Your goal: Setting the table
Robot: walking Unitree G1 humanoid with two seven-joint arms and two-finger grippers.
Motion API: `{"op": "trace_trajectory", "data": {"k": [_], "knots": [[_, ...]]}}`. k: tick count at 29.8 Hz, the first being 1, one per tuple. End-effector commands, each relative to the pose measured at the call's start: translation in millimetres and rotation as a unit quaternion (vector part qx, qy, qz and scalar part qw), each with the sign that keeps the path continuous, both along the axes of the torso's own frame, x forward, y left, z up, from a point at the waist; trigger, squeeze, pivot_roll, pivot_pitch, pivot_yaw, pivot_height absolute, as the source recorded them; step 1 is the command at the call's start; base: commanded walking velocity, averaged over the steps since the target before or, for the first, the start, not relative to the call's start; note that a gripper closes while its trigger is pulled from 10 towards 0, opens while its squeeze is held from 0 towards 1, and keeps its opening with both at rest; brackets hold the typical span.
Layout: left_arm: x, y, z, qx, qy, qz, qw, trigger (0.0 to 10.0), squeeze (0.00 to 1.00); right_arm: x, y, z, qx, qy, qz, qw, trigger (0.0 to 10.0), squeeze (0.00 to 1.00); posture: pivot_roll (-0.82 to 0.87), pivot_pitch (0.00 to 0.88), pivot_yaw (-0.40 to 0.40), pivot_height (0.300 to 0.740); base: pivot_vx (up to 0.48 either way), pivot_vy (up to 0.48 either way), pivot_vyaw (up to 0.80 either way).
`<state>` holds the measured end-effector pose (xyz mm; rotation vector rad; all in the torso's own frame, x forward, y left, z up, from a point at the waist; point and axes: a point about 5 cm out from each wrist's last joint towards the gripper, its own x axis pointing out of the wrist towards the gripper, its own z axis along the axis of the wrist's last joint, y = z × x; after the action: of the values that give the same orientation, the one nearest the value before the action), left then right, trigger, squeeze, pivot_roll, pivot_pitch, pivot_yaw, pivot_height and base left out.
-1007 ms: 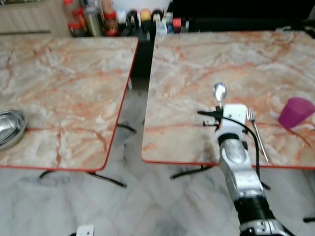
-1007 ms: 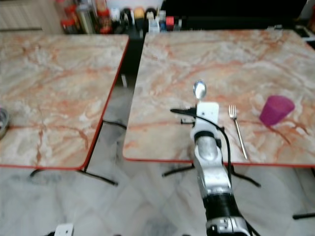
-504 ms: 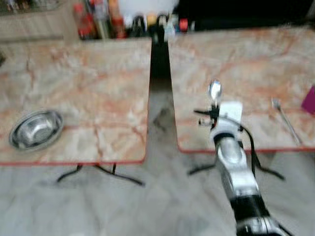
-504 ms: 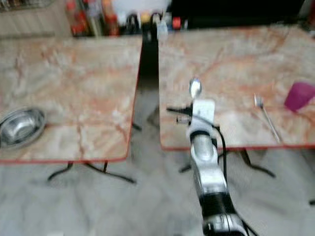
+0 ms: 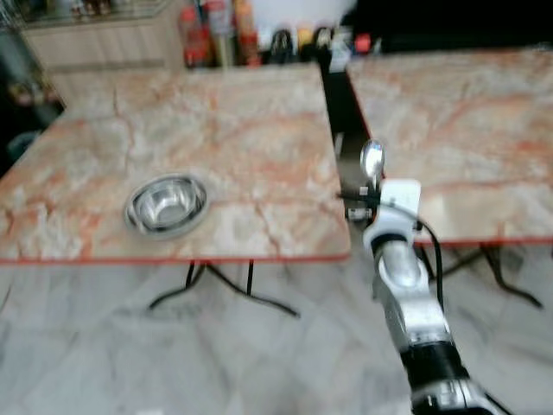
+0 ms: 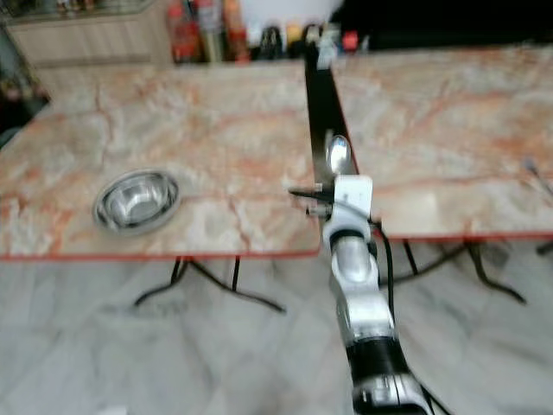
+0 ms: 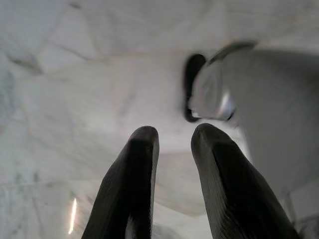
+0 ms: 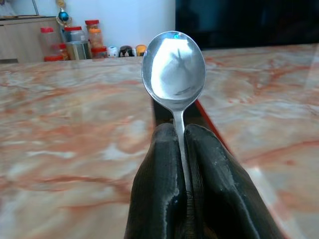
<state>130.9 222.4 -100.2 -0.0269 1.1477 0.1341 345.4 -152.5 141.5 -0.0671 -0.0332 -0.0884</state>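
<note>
My right gripper [image 8: 180, 130] is shut on the handle of a metal spoon [image 8: 173, 64], held upright with its bowl up. In the eye views the spoon [image 5: 372, 160] stands over the gap between the two marble tables, at their near edges. A steel bowl [image 5: 167, 204] sits on the left table [image 5: 225, 112] near its front edge, well to the left of the spoon. A blurred fork head [image 6: 529, 164] lies at the far right of the right table [image 5: 458, 112]. My left gripper [image 7: 174, 134] hangs idle over the floor, fingers slightly apart and holding nothing.
Bottles and jars [image 5: 216, 22] stand in a row behind the tables. A narrow dark gap [image 5: 337, 104] separates the two tables. Black table legs [image 5: 225, 290] stand on the pale marble floor [image 5: 173, 354] in front.
The camera has swung left: the steel bowl now sits further into the picture and the purple cup has left it. My right gripper still holds the spoon upright.
</note>
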Motion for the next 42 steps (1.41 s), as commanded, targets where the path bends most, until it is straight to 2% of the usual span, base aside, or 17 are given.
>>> {"op": "trace_trajectory", "data": {"k": [1,5,13,25,30,42], "knots": [[-7.5,11.4,0.2,0.007,0.006,0.012,1.000,10.0,0.00,1.0,12.9,3.9,0.007,-0.007,0.018,1.000,10.0,0.00,-0.09,0.089,0.040,0.740,0.000,0.480,0.00],[-10.4,19.9,1.5,0.011,0.007,0.016,1.000,10.0,0.00,1.2,12.6,3.5,0.007,-0.006,0.018,1.000,10.0,0.00,-0.09,0.092,0.038,0.740,0.000,0.419,0.00],[-10.6,20.1,1.6,0.011,0.005,0.017,1.000,10.0,0.00,1.6,12.6,3.3,0.008,-0.005,0.019,1.000,10.0,0.00,-0.08,0.093,0.035,0.740,0.000,0.438,0.00],[0.6,4.6,1.3,0.002,-0.011,0.021,1.000,10.0,0.00,2.4,13.0,3.9,0.009,-0.005,0.020,1.000,10.0,0.00,-0.08,0.094,0.034,0.740,0.000,0.000,0.00],[2.4,3.9,1.8,0.005,-0.015,0.018,1.000,10.0,0.00,2.2,13.4,3.9,0.010,-0.006,0.020,1.000,10.0,0.00,-0.08,0.094,0.033,0.740,0.049,0.000,0.00],[4.5,7.7,3.3,0.008,-0.017,0.019,1.000,10.0,0.00,2.4,13.3,1.6,0.014,0.000,0.019,1.000,10.0,0.00,-0.08,0.092,0.037,0.740,0.339,0.000,0.00]]}}
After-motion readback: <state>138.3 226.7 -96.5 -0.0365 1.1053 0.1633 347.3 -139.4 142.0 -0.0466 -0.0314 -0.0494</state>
